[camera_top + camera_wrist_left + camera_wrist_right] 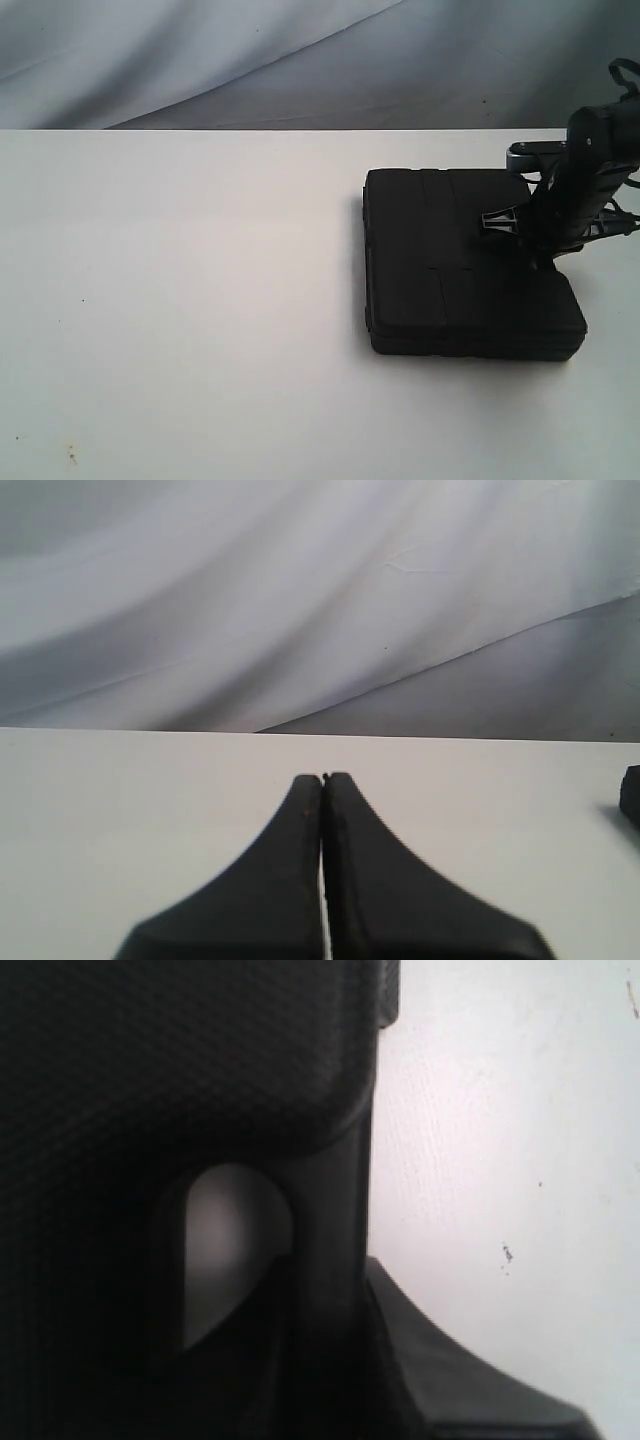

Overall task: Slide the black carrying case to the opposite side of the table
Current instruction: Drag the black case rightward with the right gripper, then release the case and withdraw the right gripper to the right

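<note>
Looking at it, we're nearly done: case [470, 262] sits on the right arm's side of the table [200, 300], hardly any slide left. Right gripper [545, 255] seems clamped on its handle [335, 1260], murky though; left gripper [322, 780] is pinched shut, empty.

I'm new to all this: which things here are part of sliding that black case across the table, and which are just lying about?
Part of the job: case, lying flat; table it slides over; right arm's fingers clasping its handle.
Just there: left arm's fingers, shut and empty; grey cloth behind the table; small dark specks on the tabletop.
</note>
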Robot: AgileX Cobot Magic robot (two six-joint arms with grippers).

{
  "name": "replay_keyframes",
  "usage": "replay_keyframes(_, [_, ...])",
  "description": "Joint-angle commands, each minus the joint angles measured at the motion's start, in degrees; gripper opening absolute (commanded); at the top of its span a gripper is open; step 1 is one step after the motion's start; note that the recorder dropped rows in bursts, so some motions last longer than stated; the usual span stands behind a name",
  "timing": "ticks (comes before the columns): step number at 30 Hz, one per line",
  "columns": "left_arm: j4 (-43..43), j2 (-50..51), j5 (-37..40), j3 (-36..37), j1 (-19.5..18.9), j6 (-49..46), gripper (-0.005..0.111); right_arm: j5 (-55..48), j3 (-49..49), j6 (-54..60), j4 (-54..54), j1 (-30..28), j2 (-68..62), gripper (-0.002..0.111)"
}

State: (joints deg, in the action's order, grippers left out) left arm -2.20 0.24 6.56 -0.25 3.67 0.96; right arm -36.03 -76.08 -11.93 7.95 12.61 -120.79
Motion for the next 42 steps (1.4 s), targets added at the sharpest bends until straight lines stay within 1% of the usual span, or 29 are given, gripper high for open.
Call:
replay_keyframes(1, [-0.3, -0.2, -0.4, 0.3, -0.2, 0.2, 0.000, -0.2, 0.3, -0.3, 1.9, -0.6, 0.5, 0.000])
replay_keyframes(17, [-0.3, -0.2, -0.4, 0.3, -0.2, 0.2, 0.000, -0.4, 0.3, -1.6, 1.0, -0.6, 0.5, 0.001])
replay_keyframes(19, [-0.3, -0.2, -0.4, 0.3, -0.2, 0.2, 0.000, -0.4, 0.3, -1.6, 1.0, -0.6, 0.5, 0.005])
replay_keyframes(23, [-0.3, -0.2, -0.4, 0.3, -0.2, 0.2, 0.000, -0.4, 0.3, -1.6, 1.0, -0.6, 0.5, 0.023])
replay_keyframes(25, [-0.3, -0.2, -0.4, 0.3, -0.2, 0.2, 0.000, -0.4, 0.3, -1.7, 1.0, -0.6, 0.5, 0.030])
replay_keyframes(27, [-0.3, -0.2, -0.4, 0.3, -0.2, 0.2, 0.000, -0.4, 0.3, -1.7, 1.0, -0.6, 0.6, 0.034])
replay_keyframes(30, [-0.3, -0.2, -0.4, 0.3, -0.2, 0.2, 0.000, -0.4, 0.3, -1.7, 1.0, -0.6, 0.7, 0.037])
replay_keyframes(42, [-0.3, -0.2, -0.4, 0.3, -0.2, 0.2, 0.000, -0.8, 0.3, -1.7, -0.1, -0.6, 3.9, 0.037])
